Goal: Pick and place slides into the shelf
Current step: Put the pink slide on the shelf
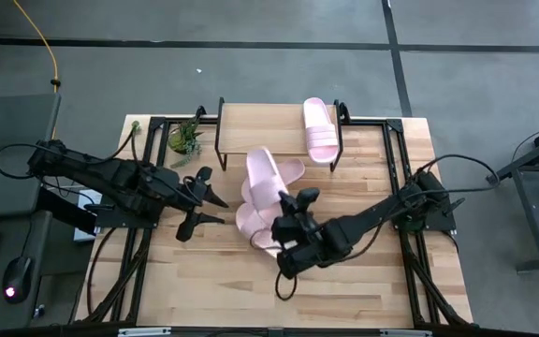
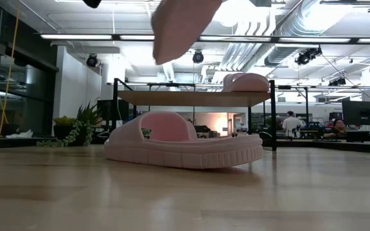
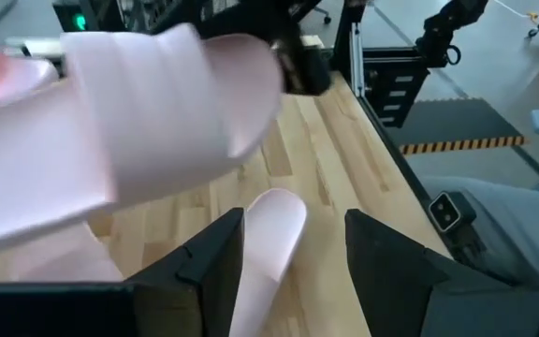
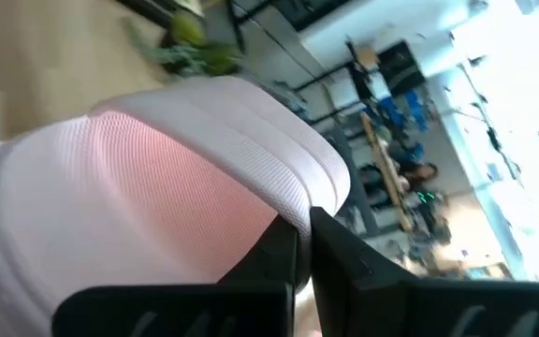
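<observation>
Bright, even light falls from ceiling strip lights (image 2: 191, 40) far above the shelf (image 2: 191, 97), glaring white. Under the shelf the background is soft. The lifted slide (image 3: 110, 140) is blurred close to both wrist cameras. Shadows on the tabletop (image 1: 344, 281) are faint.

In the low view, the lifted slide (image 2: 182, 25) was cut off by the top edge, and the right gripper (image 4: 302, 245) holding it stayed out of sight there. From the left gripper (image 3: 293, 257), that slide ran off the frame's edge. Beneath the right gripper, another slide (image 1: 251, 223) lay partly hidden.
</observation>
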